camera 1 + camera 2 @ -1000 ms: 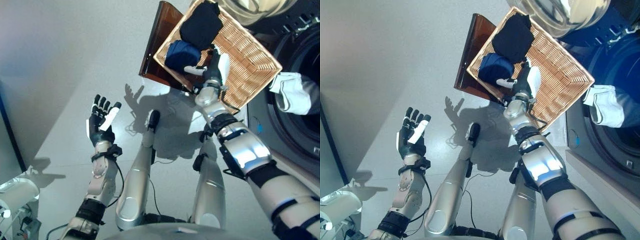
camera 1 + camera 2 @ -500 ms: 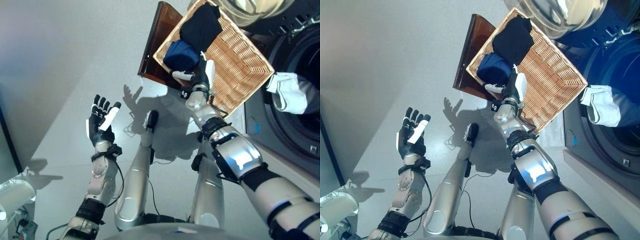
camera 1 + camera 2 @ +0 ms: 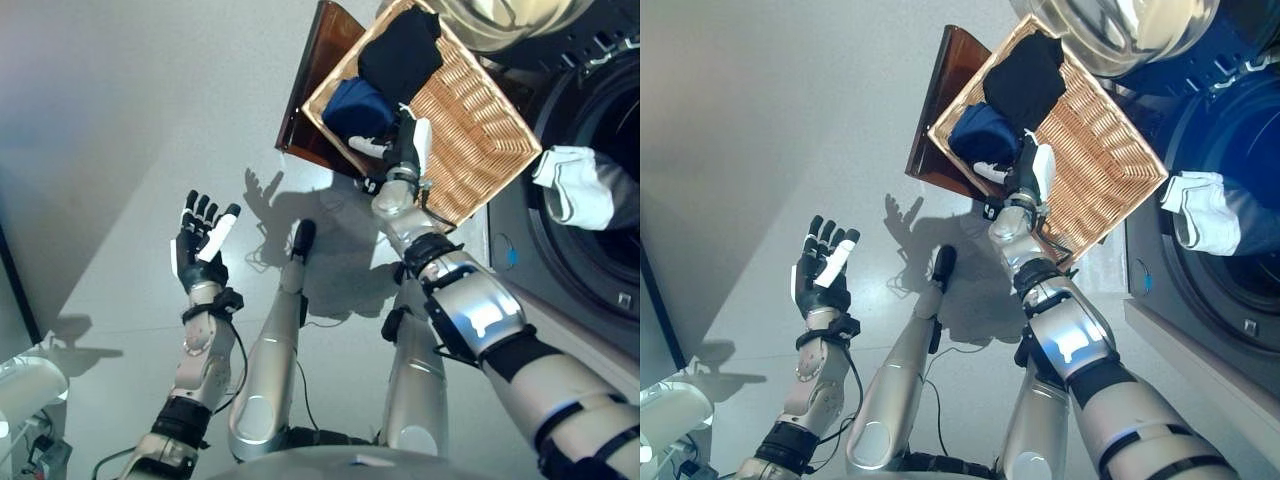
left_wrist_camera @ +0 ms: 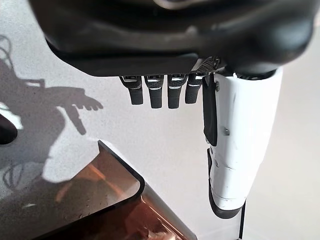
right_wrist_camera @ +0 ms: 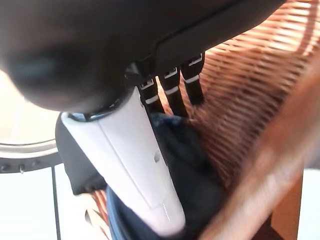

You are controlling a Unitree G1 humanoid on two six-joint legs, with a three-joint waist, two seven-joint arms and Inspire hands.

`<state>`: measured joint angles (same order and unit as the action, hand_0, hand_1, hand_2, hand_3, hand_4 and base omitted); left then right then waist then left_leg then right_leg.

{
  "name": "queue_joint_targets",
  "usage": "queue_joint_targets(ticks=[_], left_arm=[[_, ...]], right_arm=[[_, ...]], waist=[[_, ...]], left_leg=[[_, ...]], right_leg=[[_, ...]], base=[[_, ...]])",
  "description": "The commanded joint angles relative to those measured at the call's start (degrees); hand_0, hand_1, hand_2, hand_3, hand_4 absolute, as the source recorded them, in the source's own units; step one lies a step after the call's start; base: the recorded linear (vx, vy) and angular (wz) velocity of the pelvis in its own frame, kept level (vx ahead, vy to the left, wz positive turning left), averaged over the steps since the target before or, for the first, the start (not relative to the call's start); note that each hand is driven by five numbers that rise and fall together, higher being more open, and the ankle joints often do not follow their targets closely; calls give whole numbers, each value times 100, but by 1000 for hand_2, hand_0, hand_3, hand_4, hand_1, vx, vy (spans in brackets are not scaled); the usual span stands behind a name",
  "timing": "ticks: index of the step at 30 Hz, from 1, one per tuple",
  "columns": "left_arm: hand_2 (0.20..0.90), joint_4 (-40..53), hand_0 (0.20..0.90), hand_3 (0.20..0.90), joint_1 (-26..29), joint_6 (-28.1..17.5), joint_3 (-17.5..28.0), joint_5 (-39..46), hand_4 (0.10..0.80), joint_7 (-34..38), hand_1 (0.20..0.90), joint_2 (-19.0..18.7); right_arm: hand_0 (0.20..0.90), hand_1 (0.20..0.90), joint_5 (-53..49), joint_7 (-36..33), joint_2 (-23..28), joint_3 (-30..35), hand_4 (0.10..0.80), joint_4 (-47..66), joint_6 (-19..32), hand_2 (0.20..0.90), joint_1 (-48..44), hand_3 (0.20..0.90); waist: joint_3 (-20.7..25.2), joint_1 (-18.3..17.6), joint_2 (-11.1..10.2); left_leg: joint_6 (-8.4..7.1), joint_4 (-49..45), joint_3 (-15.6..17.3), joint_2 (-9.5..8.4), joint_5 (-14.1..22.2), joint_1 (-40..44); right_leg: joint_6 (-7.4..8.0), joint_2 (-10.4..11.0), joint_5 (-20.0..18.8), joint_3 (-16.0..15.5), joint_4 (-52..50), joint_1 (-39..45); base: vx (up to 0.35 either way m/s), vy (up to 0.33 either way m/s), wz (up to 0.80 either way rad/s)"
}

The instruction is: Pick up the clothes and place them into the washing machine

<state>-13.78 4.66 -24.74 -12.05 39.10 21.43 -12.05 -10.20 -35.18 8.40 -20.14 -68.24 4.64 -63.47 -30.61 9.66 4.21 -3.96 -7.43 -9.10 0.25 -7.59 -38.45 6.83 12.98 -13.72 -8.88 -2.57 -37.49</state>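
Note:
A wicker basket (image 3: 478,112) rests on a brown stand (image 3: 312,95) beside the washing machine (image 3: 600,230). In the basket lie a blue garment (image 3: 350,106) and, farther back, a black garment (image 3: 400,55). My right hand (image 3: 405,145) reaches over the basket's near rim, open, fingers straight beside the blue garment (image 5: 185,175). A white garment (image 3: 575,185) hangs from the drum opening. My left hand (image 3: 200,240) is raised open over the floor on the left, holding nothing.
The grey floor (image 3: 130,120) spreads to the left of the stand. The machine's round door (image 3: 1120,30) stands open above the basket. A white object (image 3: 30,385) sits at the lower left corner.
My right hand has moved left along the basket toward the blue garment. The left hand has stayed where it was.

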Motion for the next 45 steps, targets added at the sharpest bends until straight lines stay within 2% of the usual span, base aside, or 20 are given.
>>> queue_joint_targets(ticks=[1,23,28,39,45], left_arm=[[900,619,900,900,-258,-298,233,-168,800,105,900,-409],[900,593,900,900,-237,-308,89,-159,800,54,900,-388],[900,528,900,900,-230,-304,123,-159,800,66,900,-339],[900,346,900,900,-236,-298,253,-131,800,79,900,-181],[900,336,900,900,-310,-313,308,-82,800,35,900,-119]], right_arm=[[200,200,3,-38,-327,-107,300,472,448,200,-379,200],[200,200,62,-247,51,121,300,148,385,200,-545,200],[200,200,214,-403,224,160,300,557,427,200,-344,200],[200,200,1034,-962,985,633,300,2350,394,200,851,200],[200,200,1323,-1011,1071,850,300,3043,384,200,1478,200]], waist=[[81,274,83],[81,214,149],[81,130,101],[81,-167,-4],[81,-282,-39]], left_leg=[[-115,604,136,11,-160,9],[-103,549,221,20,-139,65],[-96,509,257,27,-107,146],[-62,441,360,46,0,514],[-51,381,431,43,68,738]], right_leg=[[203,281,1126,244,-825,114],[195,259,1116,334,-859,137],[204,253,1107,364,-852,192],[223,246,1107,424,-822,527],[228,240,1109,474,-782,763]], base=[[0,0,0],[-1,1,1],[0,0,0],[2,-1,-4],[10,-5,-11]])
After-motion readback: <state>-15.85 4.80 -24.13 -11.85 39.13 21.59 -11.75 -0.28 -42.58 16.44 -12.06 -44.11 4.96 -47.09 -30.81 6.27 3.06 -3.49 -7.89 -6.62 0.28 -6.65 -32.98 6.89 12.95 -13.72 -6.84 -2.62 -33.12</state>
